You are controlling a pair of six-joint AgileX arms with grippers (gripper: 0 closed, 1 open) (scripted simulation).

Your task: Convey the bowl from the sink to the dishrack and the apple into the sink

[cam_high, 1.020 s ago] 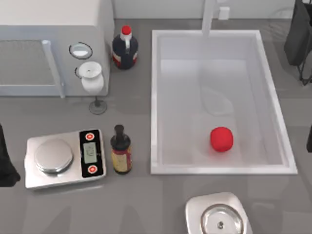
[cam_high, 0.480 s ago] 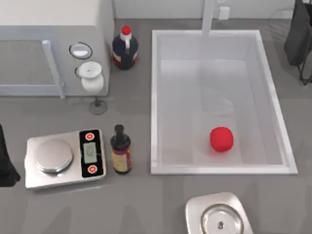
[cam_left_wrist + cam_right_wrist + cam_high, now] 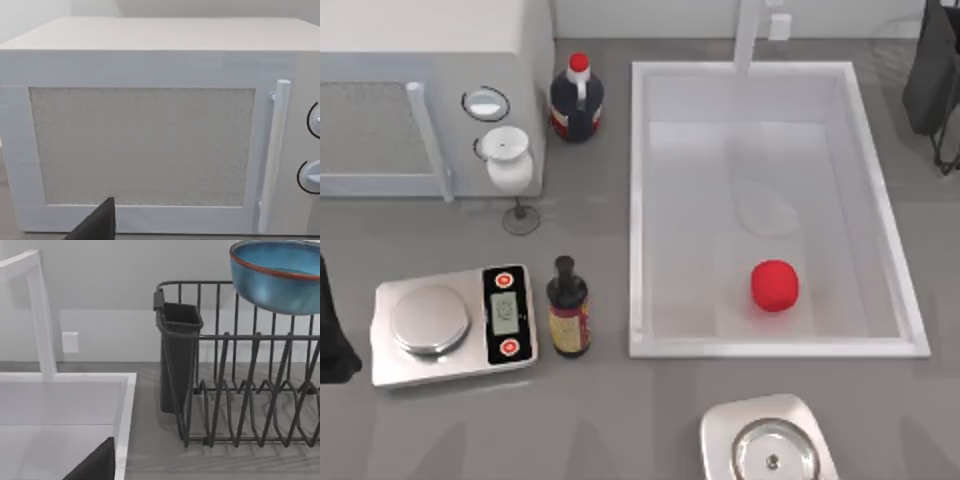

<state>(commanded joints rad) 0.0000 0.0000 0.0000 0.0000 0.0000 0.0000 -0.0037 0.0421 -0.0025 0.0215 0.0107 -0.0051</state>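
**Already swapped: apple in sink, bowl on rack**

Plainly, the red apple (image 3: 775, 285) lies in the white sink (image 3: 640, 200). The blue, brown-rimmed bowl (image 3: 277, 275) sits atop the dark dishrack (image 3: 240, 390). Grey tabletop (image 3: 600, 410), pale wall. Whether either claw is open cannot be told.

The apple (image 3: 775, 285) is seen inside the sink (image 3: 638, 200), which occupies the right half of the counter (image 3: 600, 410). The microwave (image 3: 420, 90) is placed at the far left, with a scale (image 3: 450, 325) in front of it. The bowl (image 3: 277, 275) is seen over the dishrack (image 3: 240, 390), just beside the sink.
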